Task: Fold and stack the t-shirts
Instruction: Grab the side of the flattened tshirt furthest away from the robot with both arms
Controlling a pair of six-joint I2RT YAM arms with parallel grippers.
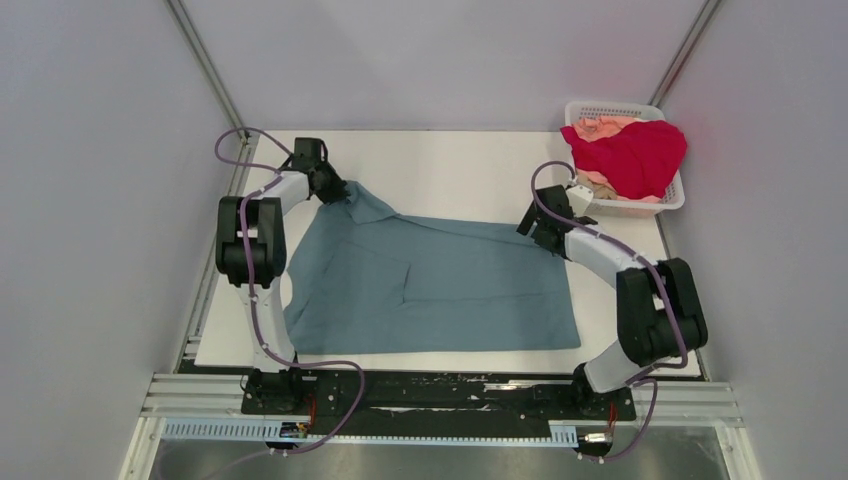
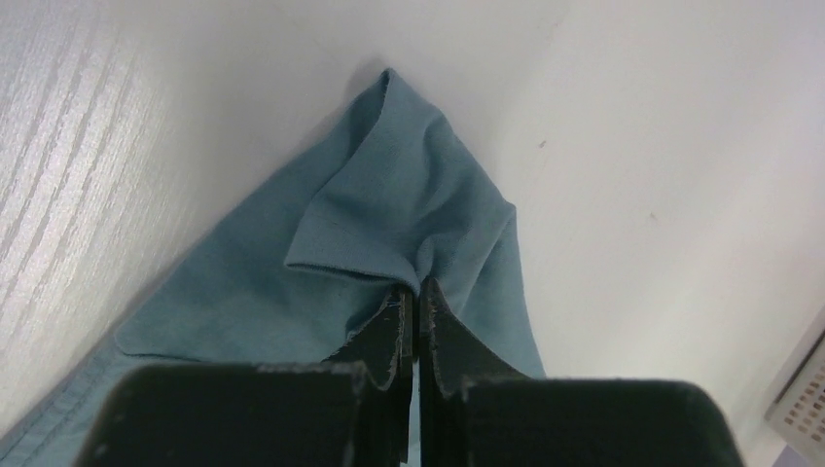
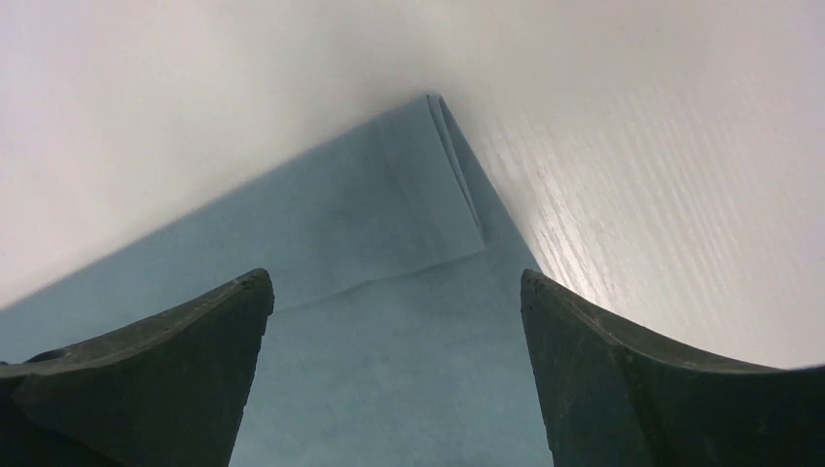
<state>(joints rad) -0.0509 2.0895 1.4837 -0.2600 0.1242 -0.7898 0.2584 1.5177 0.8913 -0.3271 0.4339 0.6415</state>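
Pinching the far-left sleeve of the teal t-shirt (image 1: 440, 280) with the left tool (image 2: 416, 292), tips pressed together on a ridge of cloth. Hovering with the right tool (image 3: 394, 287), tips wide apart and holding nothing, over the far-right corner. Spread flat across the tabletop (image 1: 450, 165), long axis left to right, near hem close to the front edge. Probably folding toward the near side next, both far corners within reach. Bare room along the far strip. Beyond, in the basket (image 1: 672, 200) at far right, a heap of red t-shirt (image 1: 635, 155) and peach t-shirt (image 1: 600, 127).
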